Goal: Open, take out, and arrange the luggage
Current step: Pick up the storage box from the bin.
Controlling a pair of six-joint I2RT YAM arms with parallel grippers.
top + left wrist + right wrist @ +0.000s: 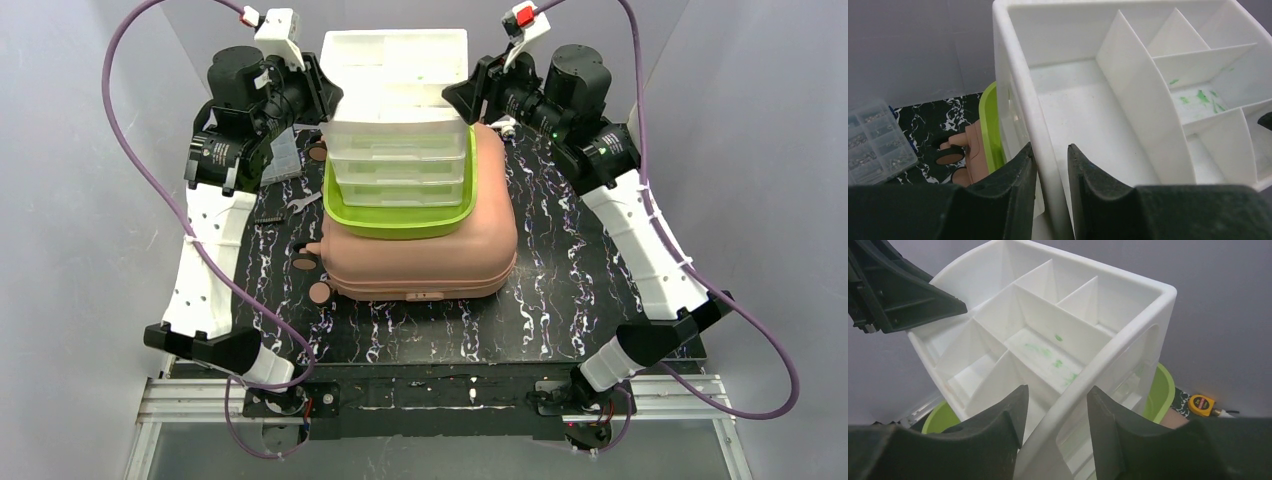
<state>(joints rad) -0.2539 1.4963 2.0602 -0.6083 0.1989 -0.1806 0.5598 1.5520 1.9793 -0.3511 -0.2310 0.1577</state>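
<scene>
Poised over a stack on the salmon-pink suitcase (420, 262). Pinching the left wall of the white drawer organizer (398, 128) with the left gripper (1052, 150), seemingly with both pads pressed to the plastic, though hard to confirm from so tight an angle. Straddling the opposite wall with the right gripper (1057, 390), with jaws parted and slack showing on either side. Directly beneath both grippers, under the organizer and the lime-green tray (400, 224) carrying it: the suitcase, shut and lying flat.

To do this step well: close the right gripper fully on its wall before any lift. Keep both wrists level and rise straight up, to hold the drawers in and avoid dragging the tray along. Probably best to set the organizer down clear of the lid, then come back for the tray. No opening the shell before clearing both off.

Outboard of the left gripper and below it, on the black marbled tabletop (560, 290): a clear compartment box (875, 137) of small hardware, with a small wrench (303, 203) further back toward the arm bases. Below and outboard of the right gripper: a yellow tape measure (1201, 404) just beside the suitcase. Little free room on the left side for a set-down, more on the right. Worth watching: the compartment box to the left, and the purple cables (135, 150) looping off each wrist.
</scene>
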